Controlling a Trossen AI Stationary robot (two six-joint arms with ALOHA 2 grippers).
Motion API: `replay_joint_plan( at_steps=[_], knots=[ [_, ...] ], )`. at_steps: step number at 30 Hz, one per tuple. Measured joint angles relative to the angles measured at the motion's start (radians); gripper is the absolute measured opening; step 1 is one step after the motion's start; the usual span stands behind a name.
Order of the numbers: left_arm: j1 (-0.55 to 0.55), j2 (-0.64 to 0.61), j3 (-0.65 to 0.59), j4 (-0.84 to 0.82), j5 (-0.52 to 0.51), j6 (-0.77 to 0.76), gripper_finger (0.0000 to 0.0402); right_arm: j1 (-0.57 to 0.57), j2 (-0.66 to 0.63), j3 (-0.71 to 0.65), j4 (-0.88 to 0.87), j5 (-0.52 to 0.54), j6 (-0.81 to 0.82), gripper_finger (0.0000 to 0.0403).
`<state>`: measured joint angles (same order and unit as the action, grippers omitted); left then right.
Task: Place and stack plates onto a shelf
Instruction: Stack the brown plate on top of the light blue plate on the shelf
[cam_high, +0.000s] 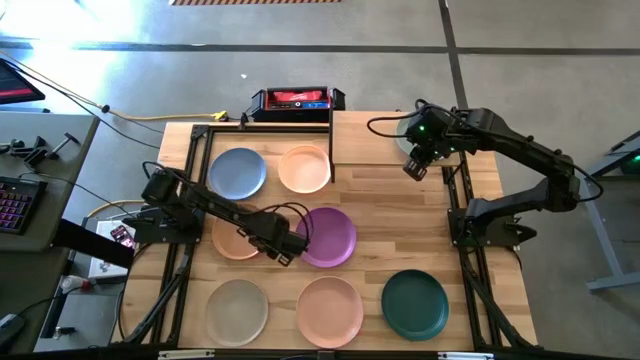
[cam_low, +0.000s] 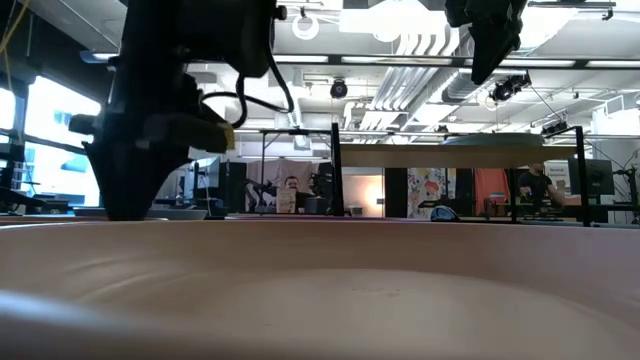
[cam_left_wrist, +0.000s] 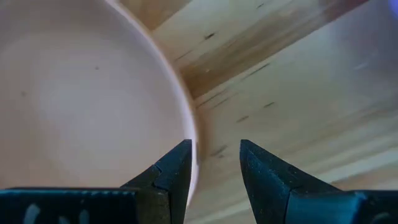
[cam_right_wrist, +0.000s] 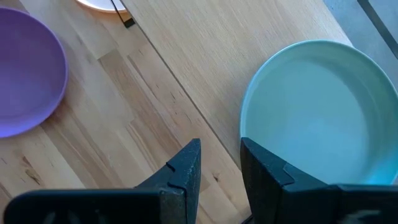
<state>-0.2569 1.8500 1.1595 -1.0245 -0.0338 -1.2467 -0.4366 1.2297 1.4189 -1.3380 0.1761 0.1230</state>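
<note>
My left gripper (cam_high: 288, 252) points down between the orange plate (cam_high: 230, 243) and the purple plate (cam_high: 333, 238). It is open, with one finger over the orange plate's inside and the other outside its right rim (cam_left_wrist: 191, 134). Whether a finger touches the rim I cannot tell. My right gripper (cam_right_wrist: 221, 144) hangs open and empty over the shelf (cam_high: 370, 150) at the far right. It is beside a pale green plate (cam_right_wrist: 317, 118) that lies flat on the shelf board. The orange and purple plates lie flat on the table.
Blue (cam_high: 237, 172) and peach (cam_high: 304, 168) plates lie at the far left. Beige (cam_high: 237, 308), pink (cam_high: 329, 310) and dark teal (cam_high: 414, 303) plates lie along the near edge. A red-and-black box (cam_high: 296, 100) stands at the far edge. The pink plate's rim (cam_low: 320, 300) fills the low view.
</note>
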Motion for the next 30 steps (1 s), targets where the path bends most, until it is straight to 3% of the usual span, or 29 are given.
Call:
replay_joint_plan(
  at_steps=[17,30],
  knots=[
    [0.000,0.038,-0.001,-0.002,-0.022,0.043,0.0119,0.000,0.000,0.000,-0.012,0.000,0.000,0.0089],
    [-0.004,0.032,0.000,-0.004,0.056,0.132,0.0005,0.000,0.000,0.000,-0.012,0.000,0.000,0.0089]
  ],
)
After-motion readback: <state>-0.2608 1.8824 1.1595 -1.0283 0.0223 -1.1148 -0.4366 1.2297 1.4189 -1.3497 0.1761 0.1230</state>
